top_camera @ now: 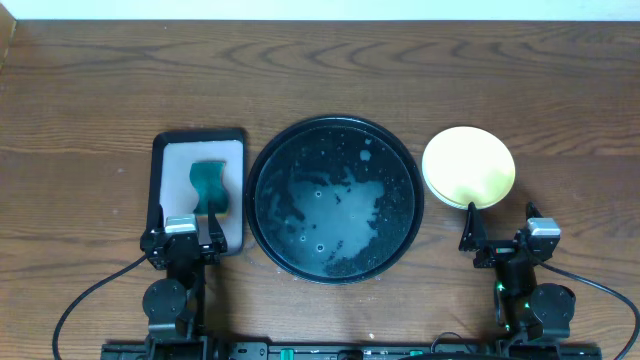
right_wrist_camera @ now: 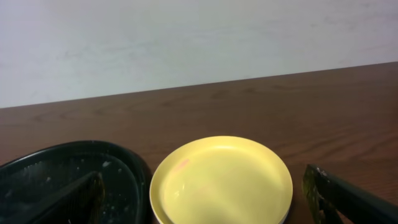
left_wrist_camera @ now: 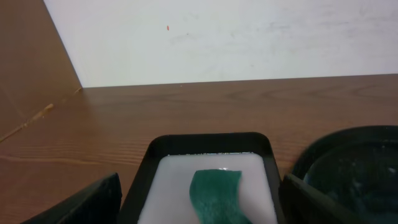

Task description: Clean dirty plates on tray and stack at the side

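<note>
The large round black tray (top_camera: 335, 199) lies in the middle of the table, wet with foam and crumbs, with no plate on it. A pale yellow plate (top_camera: 468, 166) tops a stack to the tray's right; a whitish edge shows under it. In the right wrist view the yellow plate (right_wrist_camera: 221, 182) lies between the open fingers, and the tray's rim (right_wrist_camera: 130, 163) shows at left. My right gripper (top_camera: 498, 240) is open and empty, just near of the stack. My left gripper (top_camera: 183, 240) is open and empty at the near end of the small rectangular tray.
A small rectangular black-rimmed tray (top_camera: 165, 165) with a pale inside lies left of the round tray and holds a green sponge (top_camera: 208, 185). The left wrist view shows the sponge (left_wrist_camera: 216, 194) between the fingers. A white wall runs along the table's far edge.
</note>
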